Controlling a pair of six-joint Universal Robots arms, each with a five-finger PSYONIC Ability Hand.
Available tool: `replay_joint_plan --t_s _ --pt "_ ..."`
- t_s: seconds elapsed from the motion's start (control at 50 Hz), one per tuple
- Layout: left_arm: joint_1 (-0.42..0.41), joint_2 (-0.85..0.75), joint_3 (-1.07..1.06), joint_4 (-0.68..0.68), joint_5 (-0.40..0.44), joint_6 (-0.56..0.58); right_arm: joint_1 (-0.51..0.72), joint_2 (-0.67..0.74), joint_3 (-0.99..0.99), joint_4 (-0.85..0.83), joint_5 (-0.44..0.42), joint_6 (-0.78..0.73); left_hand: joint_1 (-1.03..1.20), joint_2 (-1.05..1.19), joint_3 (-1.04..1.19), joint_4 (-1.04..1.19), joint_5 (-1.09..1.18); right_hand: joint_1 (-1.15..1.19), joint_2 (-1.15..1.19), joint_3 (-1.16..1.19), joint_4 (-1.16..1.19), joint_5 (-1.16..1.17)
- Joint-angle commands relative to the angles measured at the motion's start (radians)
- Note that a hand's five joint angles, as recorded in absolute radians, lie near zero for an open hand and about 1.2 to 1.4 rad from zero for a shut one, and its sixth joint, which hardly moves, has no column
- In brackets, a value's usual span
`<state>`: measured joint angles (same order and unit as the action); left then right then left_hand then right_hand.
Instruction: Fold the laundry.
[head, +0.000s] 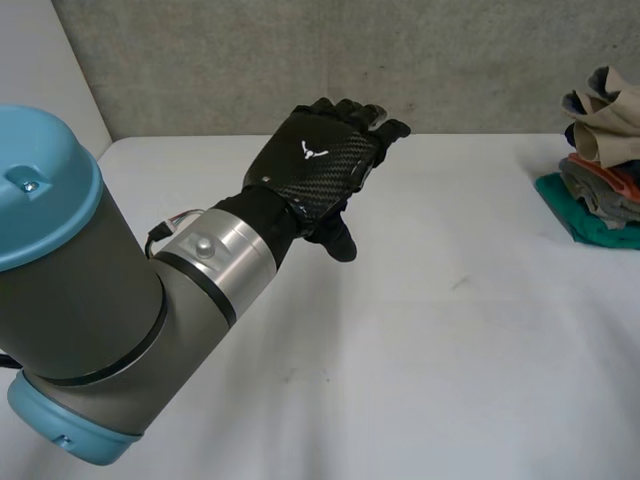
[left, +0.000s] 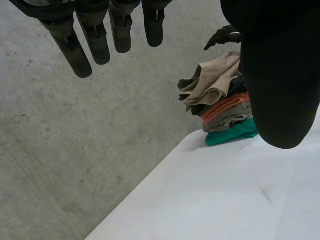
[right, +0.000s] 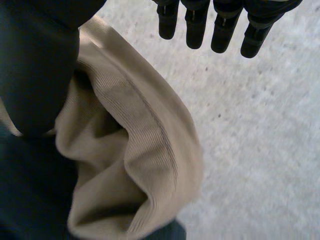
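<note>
A pile of folded laundry (head: 600, 175) stands at the table's far right edge, with a beige garment (head: 610, 115) crumpled on top and orange, grey and teal pieces beneath. My left hand (head: 320, 160) hangs open above the middle back of the table, fingers straight and holding nothing. From the left wrist, its fingers (left: 95, 45) point toward the wall, with the pile (left: 225, 107) beyond its thumb. My right hand (right: 225, 25) is open just above the beige garment (right: 140, 160), its fingers straight and clear of the cloth. Its fingertips (left: 225, 36) show against the wall.
The white table (head: 450, 350) stretches bare between my left arm (head: 90, 290) and the pile. A grey concrete wall (head: 300, 60) runs along the table's back edge. Dark cloth (right: 30, 200) lies under the beige garment.
</note>
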<state>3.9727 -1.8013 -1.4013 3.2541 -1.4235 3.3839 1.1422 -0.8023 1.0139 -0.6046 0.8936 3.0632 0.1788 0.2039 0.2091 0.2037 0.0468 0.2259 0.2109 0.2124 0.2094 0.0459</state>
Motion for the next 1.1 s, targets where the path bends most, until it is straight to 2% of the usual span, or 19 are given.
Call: replay_joint_plan --t_s 0.02,0.08,0.12,0.22,0.24,0.26,0.28,0.34,0.42,0.56,0.64,0.66,0.74,0.76,0.8,0.84,0.98,1.04,1.1 --pt "-0.001 0.0 -0.004 -0.002 0.002 -0.002 -0.047 -0.103 0.032 0.301 0.051 -0.201 0.014 -0.011 -0.016 -0.011 -0.028 -0.051 -0.036 -0.038 -0.035 -0.046" --pt "-0.001 0.0 -0.008 -0.001 0.002 -0.002 -0.076 -0.159 0.057 0.4 0.114 -0.286 0.014 -0.011 -0.016 -0.011 -0.028 -0.051 -0.036 -0.038 -0.035 -0.046" --pt "0.0 0.0 -0.008 -0.001 0.002 -0.002 -0.123 -0.216 0.083 0.446 0.186 -0.351 0.014 -0.011 -0.016 -0.011 -0.028 -0.051 -0.036 -0.038 -0.035 -0.046" --pt "0.0 0.002 -0.008 -0.001 0.0 -0.002 -0.176 -0.288 0.083 0.459 0.313 -0.389 0.011 -0.014 -0.019 -0.014 -0.031 -0.051 -0.036 -0.038 -0.035 -0.046" --pt "0.0 0.003 -0.007 0.001 0.0 -0.003 -0.183 -0.308 0.077 0.457 0.371 -0.396 0.011 -0.014 -0.019 -0.014 -0.031 -0.051 -0.036 -0.038 -0.035 -0.046" --pt "0.0 0.007 -0.005 0.001 -0.002 -0.003 -0.183 -0.308 0.077 0.457 0.372 -0.396 0.011 -0.014 -0.019 -0.014 -0.031 -0.051 -0.036 -0.038 -0.035 -0.046" --pt "0.002 0.014 -0.004 0.001 -0.002 -0.003 -0.185 -0.337 0.074 0.448 0.433 -0.408 0.011 -0.014 -0.019 -0.014 -0.031 -0.051 -0.036 -0.038 -0.035 -0.046" --pt "0.006 0.025 -0.004 0.001 -0.002 -0.003 -0.177 -0.368 0.074 0.45 0.469 -0.42 0.011 -0.014 -0.019 -0.014 -0.031 -0.051 -0.036 -0.038 -0.035 -0.046" --pt "0.011 0.036 0.005 0.001 -0.005 -0.009 -0.154 -0.428 0.092 0.448 0.459 -0.42 0.011 -0.014 -0.019 -0.014 -0.031 -0.051 -0.036 -0.038 -0.035 -0.046" --pt "0.04 0.08 0.007 0.024 -0.044 -0.02 0.138 -0.584 0.184 0.407 0.412 -0.383 0.014 -0.011 -0.016 -0.011 -0.028 -0.051 -0.036 -0.038 -0.035 -0.046" --pt "0.08 0.109 -0.002 0.052 -0.17 -0.061 0.309 -0.618 0.302 0.356 0.378 -0.379 0.017 -0.008 -0.013 -0.008 -0.025 -0.051 -0.036 -0.038 -0.035 -0.046" --pt "0.103 0.12 -0.01 0.053 -0.243 -0.078 0.383 -0.623 0.355 0.344 0.366 -0.373 0.014 -0.011 -0.016 -0.011 -0.028 -0.051 -0.036 -0.038 -0.035 -0.046" --pt "0.169 0.129 -0.053 0.046 -0.392 -0.087 0.584 -0.617 0.481 0.321 0.36 -0.318 -0.001 -0.026 -0.031 -0.025 -0.043 -0.051 -0.036 -0.038 -0.035 -0.046" --pt "0.18 0.129 -0.068 0.046 -0.405 -0.087 0.618 -0.617 0.506 0.315 0.363 -0.304 -0.001 -0.026 -0.031 -0.025 -0.043 -0.051 -0.036 -0.038 -0.035 -0.046" --pt "0.195 0.129 -0.106 0.049 -0.407 -0.083 0.677 -0.615 0.548 0.299 0.373 -0.27 -0.001 -0.026 -0.031 -0.025 -0.043 -0.051 -0.036 -0.038 -0.035 -0.046" --pt "0.212 0.128 -0.172 0.056 -0.388 -0.077 0.737 -0.611 0.592 0.273 0.424 -0.222 -0.003 -0.029 -0.034 -0.028 -0.046 -0.051 -0.036 -0.038 -0.035 -0.046" --pt "0.273 0.128 -0.235 0.07 -0.255 -0.08 0.771 -0.534 0.624 0.198 0.625 -0.123 -0.003 -0.029 -0.034 -0.028 -0.046 -0.051 -0.036 -0.038 -0.035 -0.046" --pt "0.279 0.131 -0.234 0.069 -0.227 -0.084 0.766 -0.54 0.627 0.18 0.662 -0.123 -0.003 -0.029 -0.034 -0.028 -0.046 -0.051 -0.036 -0.038 -0.035 -0.046" --pt "0.276 0.138 -0.234 0.069 -0.224 -0.086 0.765 -0.555 0.627 0.178 0.659 -0.121 -0.003 -0.029 -0.034 -0.028 -0.046 -0.051 -0.036 -0.038 -0.035 -0.046"
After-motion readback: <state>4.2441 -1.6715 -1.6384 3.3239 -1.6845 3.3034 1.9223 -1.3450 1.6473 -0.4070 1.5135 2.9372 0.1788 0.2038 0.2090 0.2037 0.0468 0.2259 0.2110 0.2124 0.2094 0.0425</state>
